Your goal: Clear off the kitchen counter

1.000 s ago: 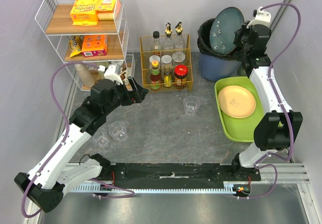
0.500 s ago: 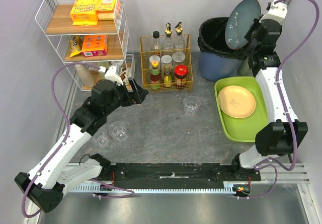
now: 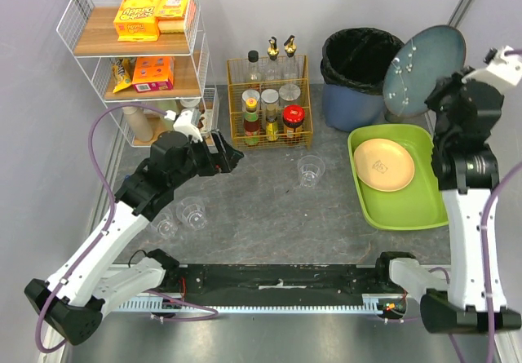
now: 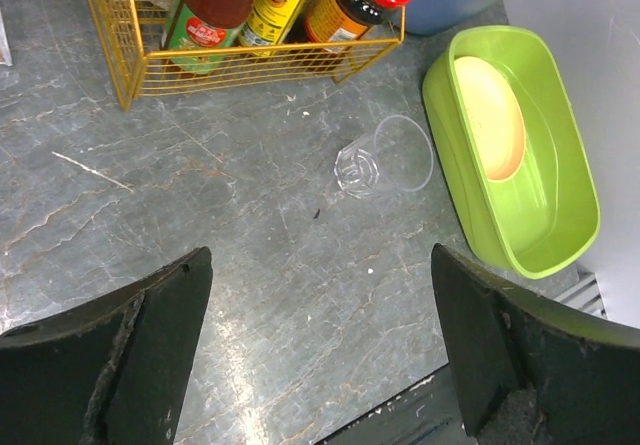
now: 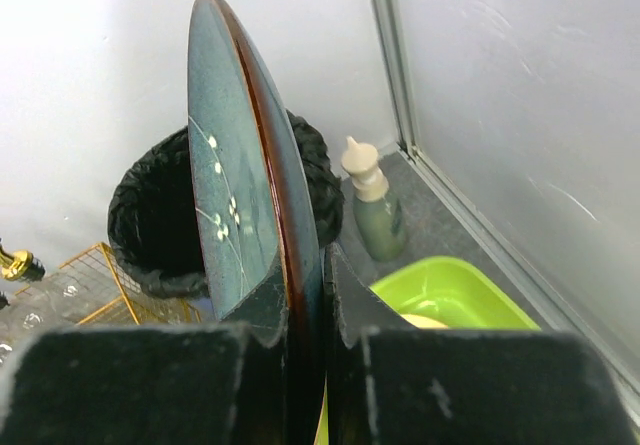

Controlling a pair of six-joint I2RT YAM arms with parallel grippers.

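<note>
My right gripper (image 3: 451,95) is shut on the rim of a dark teal plate (image 3: 424,59), held on edge in the air above the far end of the lime-green tray (image 3: 383,210). In the right wrist view the plate (image 5: 235,165) stands upright, pinched between the fingers (image 5: 258,310). My left gripper (image 3: 229,157) hovers open and holds nothing over the dark grey kitchen counter (image 3: 261,212), near the yellow wire basket. A clear cup (image 4: 385,157) lies ahead of it on the counter (image 4: 250,265). Two more clear cups (image 3: 192,212) sit under the left arm.
A yellow-orange plate (image 3: 383,165) lies in the tray. A blue bin with a black liner (image 3: 359,77) stands at the back, a soap bottle (image 5: 375,210) beside it. The yellow basket of bottles (image 3: 269,110) and a white wire rack (image 3: 134,53) line the back left.
The right arm has swung the teal plate away from over the bin, to the right, and it now stands above the tray's far end. The left arm has barely moved.
</note>
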